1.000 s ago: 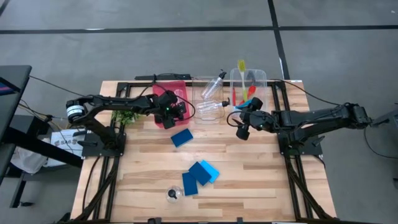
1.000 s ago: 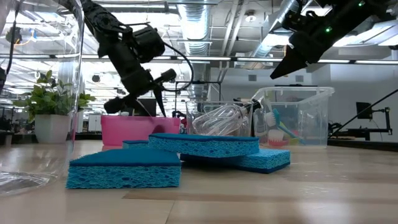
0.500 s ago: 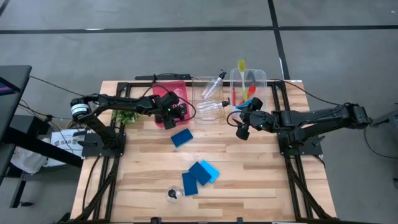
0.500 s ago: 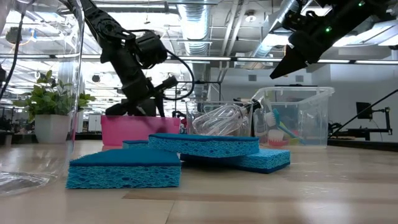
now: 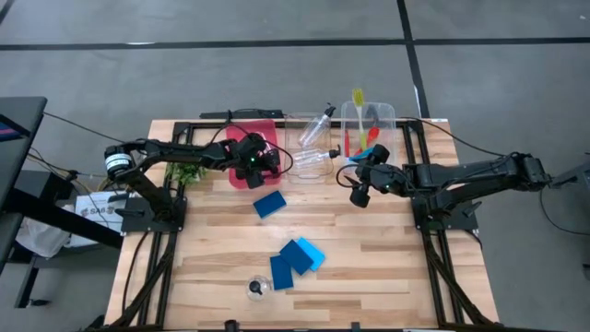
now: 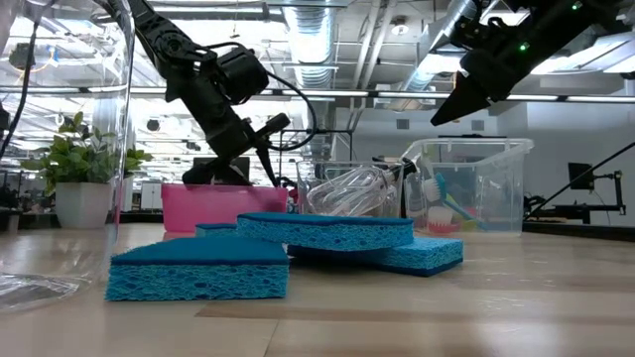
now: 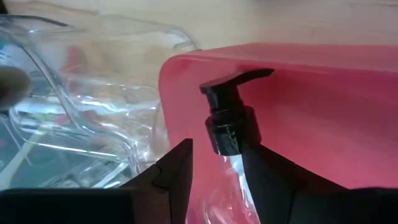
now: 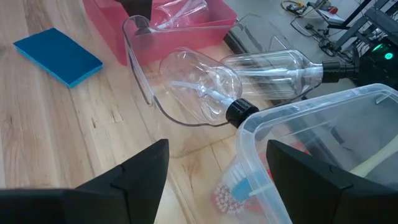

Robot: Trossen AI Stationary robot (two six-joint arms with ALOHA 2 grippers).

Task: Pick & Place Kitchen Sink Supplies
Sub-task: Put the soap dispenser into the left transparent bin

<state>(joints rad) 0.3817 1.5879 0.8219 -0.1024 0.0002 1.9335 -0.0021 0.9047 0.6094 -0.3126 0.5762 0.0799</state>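
My left gripper hangs over the red tray, shut on a small clear bottle with a black pump cap. My right gripper is open and holds nothing. It hovers in front of the clear bins, above the table. One blue sponge lies flat mid-table, and three more overlap nearer the front. Two clear bottles lie in the middle bin. Yellow-green, red and blue brushes stand in the right bin. My left gripper pinches the bottle's clear body just below the black cap between its two fingers. The capped end sticks out past the fingertips, its nozzle pointing toward the table's left. The bottle is lifted above the red tray's floor.
A leafy plant stands left of the red tray. A clear round object sits near the front edge and looms large at the left of the low view. Bare wood lies between the lone sponge and the right arm's base.
My left gripper has carried the bottle a little toward the table's right over the red tray, dipping and then rising again. The pump nozzle now points higher than before. My right arm has kept still.
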